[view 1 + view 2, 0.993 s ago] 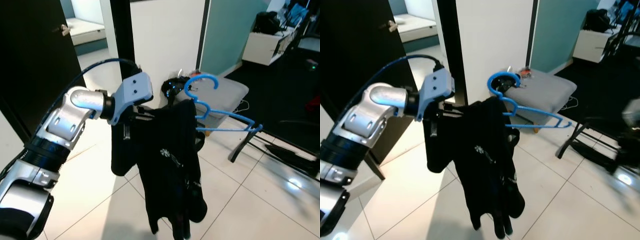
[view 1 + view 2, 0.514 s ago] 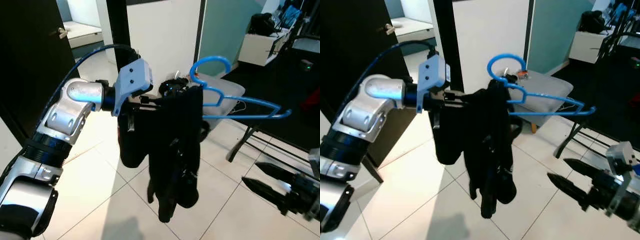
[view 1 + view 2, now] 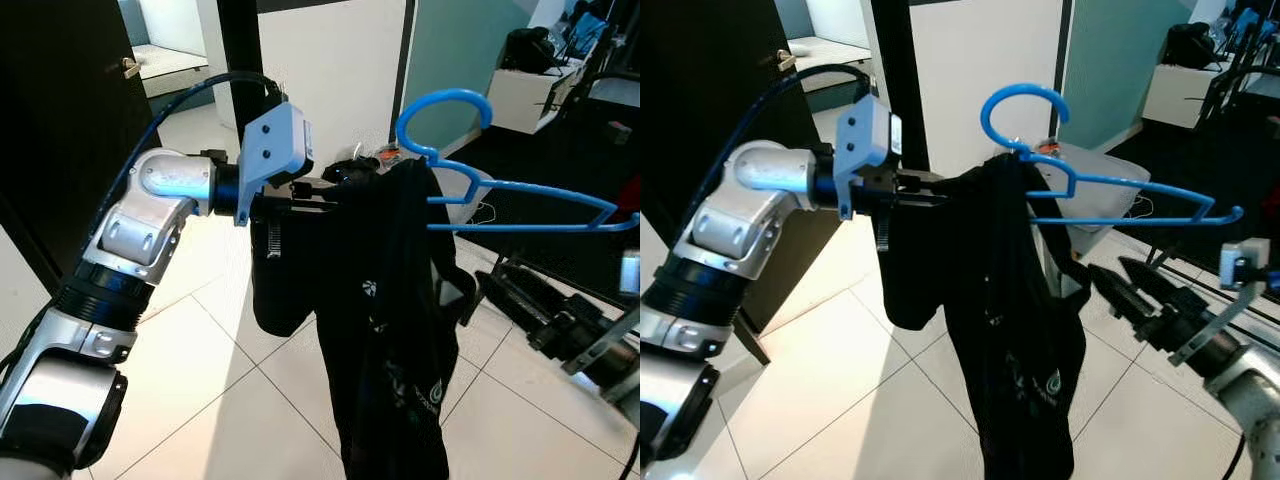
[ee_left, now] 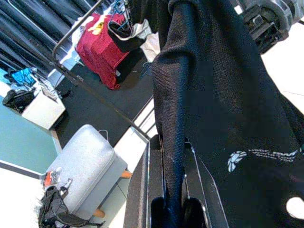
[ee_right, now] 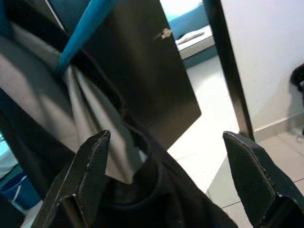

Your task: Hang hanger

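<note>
The left gripper is raised in front of the dark door, its fingers pinched shut on the shoulder of a black shirt that hangs on a blue hanger. In the left wrist view the two fingers clamp a fold of the shirt's mesh cloth between them. The hanger sits higher than it did a second ago: its hook stands upright above the shirt's collar, and its long arm reaches out level, away from the door, where a second ago it sloped down. The shirt hangs straight down below the hanger, well above the tiled floor, and more of its length shows now (small white print is visible low on the cloth).

The right gripper has come in toward the shirt since half a second ago. It was then on the far side of the shirt from the door and well apart from it; now it points at the shirt's edge, just below the hanger's long arm. Its fingers are spread wide, with the shirt's cloth and a strip of the blue hanger ahead of them. I cannot tell whether they touch the shirt.

A grey stool stands on the floor beyond the shirt, near the white wall.
</note>
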Tool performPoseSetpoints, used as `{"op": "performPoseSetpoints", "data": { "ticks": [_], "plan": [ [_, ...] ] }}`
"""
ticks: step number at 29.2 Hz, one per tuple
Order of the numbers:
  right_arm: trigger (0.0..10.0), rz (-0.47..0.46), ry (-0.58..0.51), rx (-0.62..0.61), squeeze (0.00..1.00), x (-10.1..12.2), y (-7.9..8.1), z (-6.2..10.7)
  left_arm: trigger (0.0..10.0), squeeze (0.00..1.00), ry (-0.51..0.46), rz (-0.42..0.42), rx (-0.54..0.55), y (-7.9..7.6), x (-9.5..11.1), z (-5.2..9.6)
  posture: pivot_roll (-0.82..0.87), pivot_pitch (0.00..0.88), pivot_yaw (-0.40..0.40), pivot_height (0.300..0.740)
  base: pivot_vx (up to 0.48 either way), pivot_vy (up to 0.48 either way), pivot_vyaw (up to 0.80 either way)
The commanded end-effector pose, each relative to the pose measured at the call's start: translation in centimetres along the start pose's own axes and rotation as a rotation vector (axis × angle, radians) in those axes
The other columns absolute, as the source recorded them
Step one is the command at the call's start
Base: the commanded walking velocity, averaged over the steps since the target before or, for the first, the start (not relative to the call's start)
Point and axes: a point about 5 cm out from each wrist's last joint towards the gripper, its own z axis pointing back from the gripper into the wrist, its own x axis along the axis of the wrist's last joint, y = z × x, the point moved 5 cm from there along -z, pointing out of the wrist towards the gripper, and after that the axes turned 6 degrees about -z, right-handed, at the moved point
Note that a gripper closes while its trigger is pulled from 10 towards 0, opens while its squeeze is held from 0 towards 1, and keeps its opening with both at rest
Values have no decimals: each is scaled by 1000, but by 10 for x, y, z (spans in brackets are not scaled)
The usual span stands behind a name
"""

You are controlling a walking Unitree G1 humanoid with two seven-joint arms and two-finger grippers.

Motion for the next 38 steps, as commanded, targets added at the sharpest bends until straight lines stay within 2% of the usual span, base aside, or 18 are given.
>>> {"op": "performPoseSetpoints", "data": {
  "ticks": [1,2,3,6,7,8,10,20,21,22,29,33,38],
  "plan": [
    [10000,-22,34,78,0,-7,17,-6,10000,0,-42,-18,3,-1,9,-4,94,0,30,740,0,0,0],
    [10000,-22,34,78,0,-7,17,-6,10000,0,-42,-18,3,-1,9,-4,94,0,30,740,0,0,0],
    [10000,-16,78,122,0,-13,27,-6,10000,0,-57,-10,1,-4,10,-6,94,0,30,740,0,0,0],
    [10000,-4,93,101,0,-14,25,-8,10000,0,-65,-9,0,-5,12,-7,92,0,29,740,0,0,0],
    [10000,3,113,33,0,-16,13,-10,10000,0,-76,-8,-2,-5,14,-8,90,0,31,740,0,0,0],
    [10000,3,113,33,0,-16,13,-10,10000,0,-76,-8,-2,-5,14,-8,90,0,31,740,0,0,0],
    [10000,17,139,-67,0,-18,-3,-13,10000,0,-92,-10,-12,-7,18,-9,89,0,33,740,0,0,0],
    [10000,18,127,-125,0,-14,-13,-20,10000,0,-114,-16,-16,-6,23,-10,90,0,33,740,0,0,0],
    [2902,26,156,-165,0,-20,-19,-22,10000,0,-118,-17,-10,-5,25,-9,95,0,30,740,0,0,0],
    [0,32,187,-196,0,-24,-24,-20,10000,0,-114,-20,-6,-5,25,-9,95,0,30,740,0,0,0],
    [0,33,213,-231,0,-28,-29,-17,10000,0,-108,-21,-1,-4,25,-7,95,0,30,740,0,0,0],
    [0,28,231,-301,0,-23,-40,-10,10000,0,-53,-27,25,-2,12,-7,94,0,29,740,0,0,0],
    [0,25,235,-308,0,-23,-41,-10,10000,0,-53,-25,27,-3,12,-7,94,0,29,740,0,0,0]
  ]
}}
